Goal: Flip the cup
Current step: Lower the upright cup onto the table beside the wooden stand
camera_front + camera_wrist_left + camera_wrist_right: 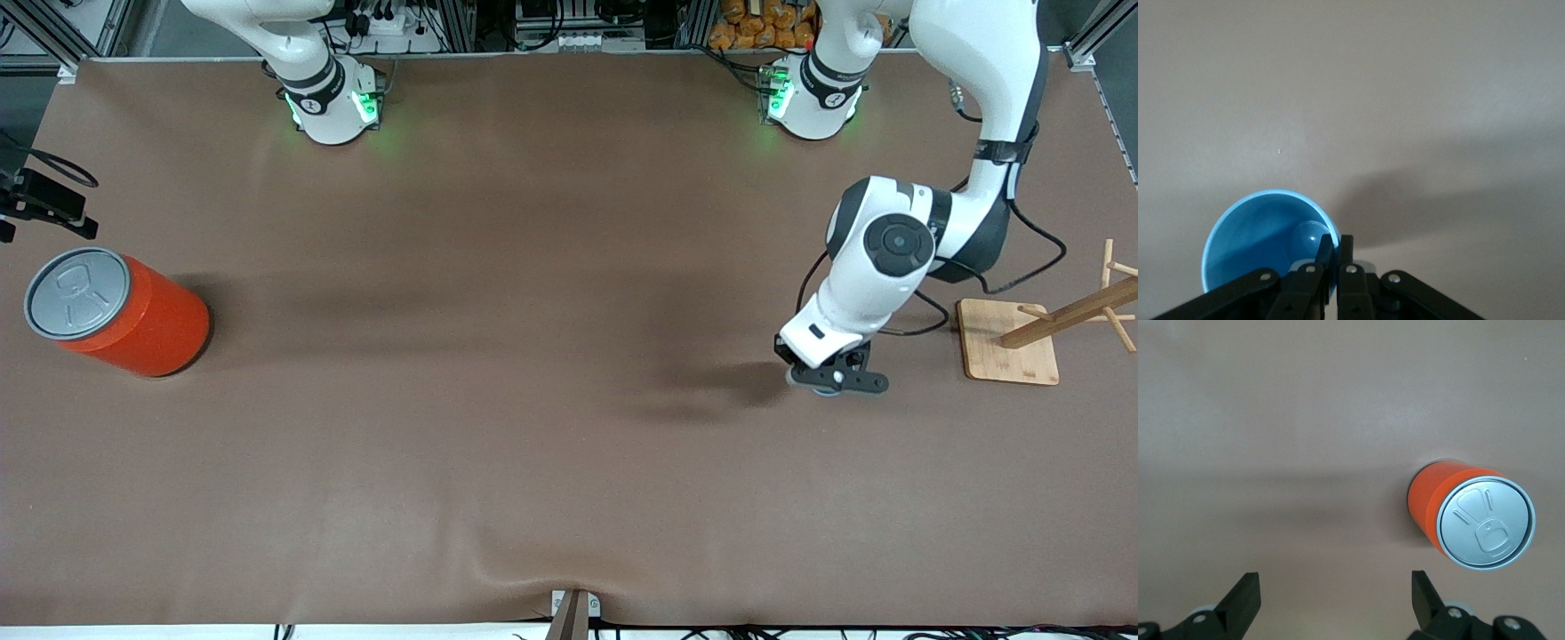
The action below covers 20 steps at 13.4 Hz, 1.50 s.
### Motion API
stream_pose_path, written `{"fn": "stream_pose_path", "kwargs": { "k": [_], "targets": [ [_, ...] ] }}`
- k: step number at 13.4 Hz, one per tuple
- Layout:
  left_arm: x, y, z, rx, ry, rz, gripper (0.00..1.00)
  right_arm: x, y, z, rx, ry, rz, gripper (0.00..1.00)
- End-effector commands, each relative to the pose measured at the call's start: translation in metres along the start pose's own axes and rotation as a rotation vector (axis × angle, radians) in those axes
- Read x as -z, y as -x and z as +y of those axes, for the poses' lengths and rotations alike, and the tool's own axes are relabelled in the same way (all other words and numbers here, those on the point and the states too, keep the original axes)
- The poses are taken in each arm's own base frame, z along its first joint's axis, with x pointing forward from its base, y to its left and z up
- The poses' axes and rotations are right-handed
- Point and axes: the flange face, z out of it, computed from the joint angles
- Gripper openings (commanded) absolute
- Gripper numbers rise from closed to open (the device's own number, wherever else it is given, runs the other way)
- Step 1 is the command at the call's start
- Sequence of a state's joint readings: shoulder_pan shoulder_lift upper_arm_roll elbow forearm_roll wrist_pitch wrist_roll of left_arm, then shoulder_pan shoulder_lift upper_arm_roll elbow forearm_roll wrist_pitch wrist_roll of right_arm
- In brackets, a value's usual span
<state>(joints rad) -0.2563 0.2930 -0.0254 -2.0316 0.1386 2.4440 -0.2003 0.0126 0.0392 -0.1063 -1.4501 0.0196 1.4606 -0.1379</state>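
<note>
The left gripper [837,380] is well above the table [498,356] near the wooden rack [1031,333], fingers [1327,257] pinched on the rim of the cup [1258,237], matte light-blue plastic, darker inside, nothing in it. The right gripper [1335,597] waits spread wide above the upright orange can [133,316] with its grey pull-tab lid

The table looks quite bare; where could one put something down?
The brown table lies free from the orange can to the left gripper, which pinches the cup. It is crowded only there, beside the wooden rack.
</note>
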Motion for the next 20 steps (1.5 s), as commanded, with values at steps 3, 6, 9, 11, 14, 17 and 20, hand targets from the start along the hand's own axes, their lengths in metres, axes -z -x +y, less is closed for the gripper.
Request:
{"fn": "stream_pose_path", "kwargs": {
  "k": [3, 6, 9, 11, 14, 17, 20],
  "targets": [
    [-0.007, 0.053, -0.027, -0.001, -0.024, 0.025, 0.0, -0.009, -0.008, -0.02, 0.044, -0.011, -0.024, 1.0],
    [-0.012, 0.053, -0.04, -0.015, -0.047, 0.042, 0.0, -0.009, -0.005, -0.012, 0.027, -0.013, -0.031, 1.0],
    [-0.027, 0.051, -0.041, -0.014, -0.035, 0.062, 0.0, -0.009, -0.005, -0.012, 0.027, -0.013, -0.034, 1.0],
    [-0.028, 0.05, -0.043, -0.011, -0.036, 0.063, 0.01, -0.009, -0.005, -0.011, 0.026, -0.013, -0.033, 1.0],
    [-0.038, 0.048, -0.045, -0.004, -0.035, 0.05, 0.15, -0.009, -0.005, -0.011, 0.027, -0.013, -0.034, 1.0],
    [-0.043, 0.048, -0.044, 0.004, -0.033, 0.044, 0.17, -0.009, -0.005, -0.012, 0.03, -0.013, -0.034, 1.0],
    [-0.039, 0.047, -0.042, 0.006, -0.033, 0.049, 0.37, -0.007, -0.005, -0.011, 0.029, -0.013, -0.03, 1.0]
  ]
}}
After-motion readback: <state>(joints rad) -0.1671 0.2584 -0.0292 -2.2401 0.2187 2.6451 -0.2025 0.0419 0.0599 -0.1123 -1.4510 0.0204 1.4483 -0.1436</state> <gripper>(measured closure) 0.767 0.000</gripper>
